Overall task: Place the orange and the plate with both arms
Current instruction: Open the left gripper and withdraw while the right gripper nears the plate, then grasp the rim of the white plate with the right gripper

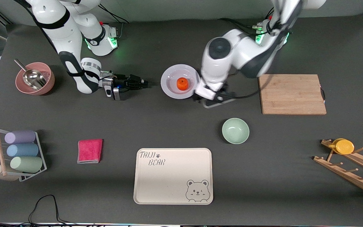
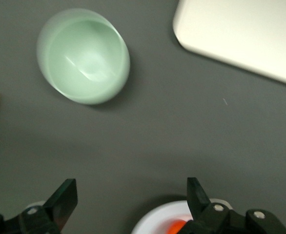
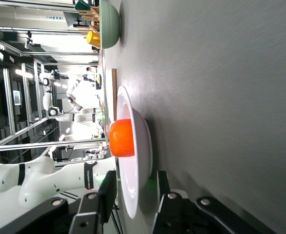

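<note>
Closest to the front camera lies the cream bear tray (image 1: 156,186), with a folded pink cloth (image 1: 89,151) beside it toward my right arm's end of the table. A wire rack of pastel cups (image 1: 20,154) sits at that same end. At my left arm's end stands a wooden rack (image 1: 351,167) carrying a yellow mug (image 1: 344,146).

A little farther from the camera than the tray, the pale green bowl (image 1: 235,130) sits upright and apart from everything else.

Farther again comes the white plate (image 1: 170,88), flat on the table, with the orange (image 1: 182,83) resting in its middle. My left gripper (image 2: 131,187) is just beside the plate on the side toward my left arm's end. Its fingers (image 2: 65,200) are spread wide and pinch nothing, and one of them stands over the plate's rim. My right gripper (image 1: 143,84) lies low and level on the plate's other side, pointing at the rim. Its fingers (image 3: 106,195) are spread too, and the front view shows a gap between them and the plate.

About level with the plate, a wooden cutting board (image 1: 291,94) lies toward my left arm's end. A pink bowl (image 1: 50,80) holding a metal scoop (image 1: 33,77) sits toward my right arm's end.
</note>
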